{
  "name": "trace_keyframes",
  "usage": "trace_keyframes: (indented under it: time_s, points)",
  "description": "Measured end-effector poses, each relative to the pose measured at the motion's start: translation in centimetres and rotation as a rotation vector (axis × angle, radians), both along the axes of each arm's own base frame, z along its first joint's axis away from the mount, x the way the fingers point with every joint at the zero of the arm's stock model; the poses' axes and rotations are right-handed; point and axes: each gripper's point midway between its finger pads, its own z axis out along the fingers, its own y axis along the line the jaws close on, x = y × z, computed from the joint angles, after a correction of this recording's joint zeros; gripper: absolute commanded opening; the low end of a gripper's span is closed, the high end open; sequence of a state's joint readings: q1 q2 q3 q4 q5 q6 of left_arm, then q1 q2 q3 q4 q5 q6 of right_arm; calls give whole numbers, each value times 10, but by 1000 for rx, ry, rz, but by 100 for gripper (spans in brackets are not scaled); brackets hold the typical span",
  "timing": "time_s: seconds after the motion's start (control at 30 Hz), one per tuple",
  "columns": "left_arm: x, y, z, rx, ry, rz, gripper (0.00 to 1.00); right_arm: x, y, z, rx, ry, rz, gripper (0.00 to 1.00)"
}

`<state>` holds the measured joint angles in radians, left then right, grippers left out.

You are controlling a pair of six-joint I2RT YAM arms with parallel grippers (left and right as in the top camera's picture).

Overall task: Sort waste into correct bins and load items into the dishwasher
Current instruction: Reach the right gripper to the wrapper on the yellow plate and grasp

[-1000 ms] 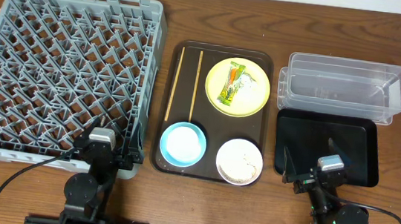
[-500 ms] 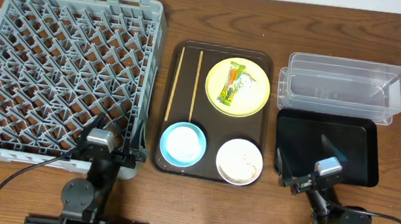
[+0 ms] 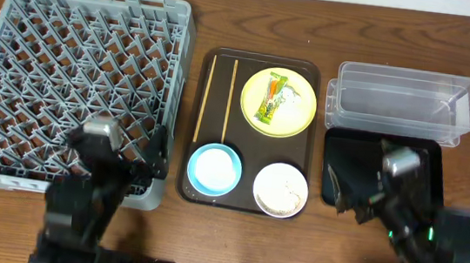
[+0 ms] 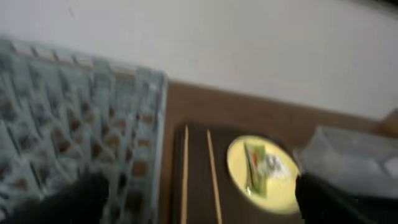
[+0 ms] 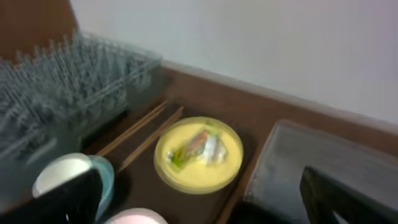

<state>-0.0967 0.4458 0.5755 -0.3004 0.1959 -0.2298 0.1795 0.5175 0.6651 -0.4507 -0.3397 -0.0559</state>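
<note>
Yellow-green and flimsy, the crinkled snack wrapper (image 3: pixel 269 102) lies on the round yellow plate (image 3: pixel 283 127) touching the crumpled white tissue (image 3: pixel 290 97), and that contact is the first hazard: a pinch aimed at one could drag up both and send them to the same bin. On the right are the clear plastic rectangular tub (image 3: pixel 400 105) and, just below it, the shallow glossy black tray (image 3: pixel 355 153), both holding nothing yet. The plate sits on the dark brown serving tray (image 3: pixel 260 58), between the grey plastic lattice dish rack (image 3: pixel 75 71) and those bins. Both arms therefore have to reach inward and could meet over the tray. The left gripper (image 4: pixel 199 202) shows its fingers spread wide with nothing between them, and so does the right gripper (image 5: pixel 199 199). The left arm hangs over the rack's near corner, where a low sweep might catch a peg. Loose rice scraps fill the small white bowl (image 3: pixel 280 190); tipping it early would scatter them over the tray. The two thin wooden chopsticks (image 3: pixel 204 98) lie flat and may roll away from a closing pinch. The light blue bowl (image 3: pixel 213 169) looks smooth and could slip from a rim grip.
</note>
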Motion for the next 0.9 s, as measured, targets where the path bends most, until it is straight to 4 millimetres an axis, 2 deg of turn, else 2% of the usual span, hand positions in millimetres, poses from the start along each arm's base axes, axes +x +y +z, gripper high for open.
trace_keyframes:
  time_s: [0.1, 0.23, 0.4, 0.5, 0.6, 0.67, 0.7, 0.8, 0.83, 0.9]
  points:
    - [12, -11, -2, -17, 159, -53, 96, 15, 4, -6, -36, 231, 9, 99]
    - [22, -25, -2, -45, 347, -114, 96, 45, 13, -6, -65, 464, 27, 99]
    - [35, -34, -1, -67, 456, -151, 96, 81, 36, -7, 18, 595, 78, 99]
    - [33, -36, -13, -74, 520, -156, 96, 102, 51, -13, 95, 624, 116, 99]
    - [34, -36, -22, -75, 561, -157, 97, 113, 57, -37, 109, 709, 72, 98]
    - [34, -37, -24, -75, 565, -157, 97, 116, 66, -57, 78, 759, 49, 92]
    - [34, -37, -24, -76, 565, -157, 96, 117, 73, -66, 58, 777, 46, 89]
    - [34, -37, -23, -76, 565, -157, 96, 120, 98, -93, -21, 797, 49, 68]
    - [34, -37, -24, -76, 566, -157, 96, 122, 107, -102, -45, 795, 53, 64]
    - [33, -36, -24, -75, 569, -157, 96, 127, 123, -119, -95, 783, 50, 66]
